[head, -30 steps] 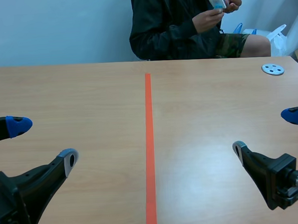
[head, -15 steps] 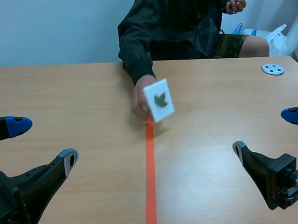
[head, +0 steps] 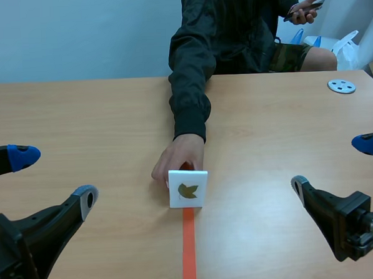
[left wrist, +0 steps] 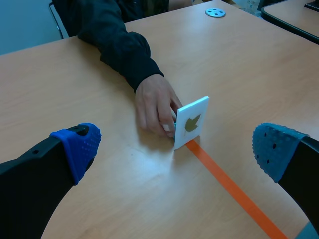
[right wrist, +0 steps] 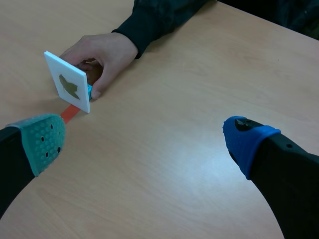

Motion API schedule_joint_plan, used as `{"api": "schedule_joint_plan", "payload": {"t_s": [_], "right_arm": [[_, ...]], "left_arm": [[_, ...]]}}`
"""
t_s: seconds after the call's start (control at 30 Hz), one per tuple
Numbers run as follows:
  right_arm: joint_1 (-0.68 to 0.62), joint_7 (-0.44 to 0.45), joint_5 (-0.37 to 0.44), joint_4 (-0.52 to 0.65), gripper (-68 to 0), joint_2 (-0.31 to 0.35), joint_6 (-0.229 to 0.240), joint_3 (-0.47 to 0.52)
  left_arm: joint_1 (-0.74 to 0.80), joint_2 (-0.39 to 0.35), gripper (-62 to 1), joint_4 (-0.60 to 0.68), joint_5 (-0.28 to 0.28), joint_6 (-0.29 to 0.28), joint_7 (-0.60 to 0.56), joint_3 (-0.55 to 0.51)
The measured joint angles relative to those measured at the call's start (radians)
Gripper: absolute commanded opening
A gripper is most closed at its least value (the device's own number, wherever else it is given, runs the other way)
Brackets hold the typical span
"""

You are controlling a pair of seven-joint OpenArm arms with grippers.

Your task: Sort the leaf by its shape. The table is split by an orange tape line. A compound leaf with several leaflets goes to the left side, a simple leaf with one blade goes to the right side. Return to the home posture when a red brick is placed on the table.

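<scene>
Change: the card (head: 188,189) has come down from mid-air to stand on the tape (head: 189,252), near centre. The person's hand (head: 178,160) came with it, fingers curled round its far side.

Scene: my left gripper (head: 54,176) and right gripper (head: 333,164) sit low and near, both spread wide, empty.

Left wrist: card (left wrist: 192,122) upright ahead of the gripper, hand (left wrist: 154,104) touching it.

Right wrist: card (right wrist: 66,82) shows one lobed blade, so I judge it right-side.

Risk: reaching now could strike the hand; a sideways nudge could topple the card.
</scene>
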Motion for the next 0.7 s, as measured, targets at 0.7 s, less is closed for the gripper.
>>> {"api": "schedule_joint_plan", "payload": {"t_s": [0.7], "right_arm": [[0.000,-0.057,0.000,0.000,0.4,0.000,0.000,0.000]], "left_arm": [[-0.127,0.000,1.4,-0.003,0.056,-0.048,0.192,0.049]]}}
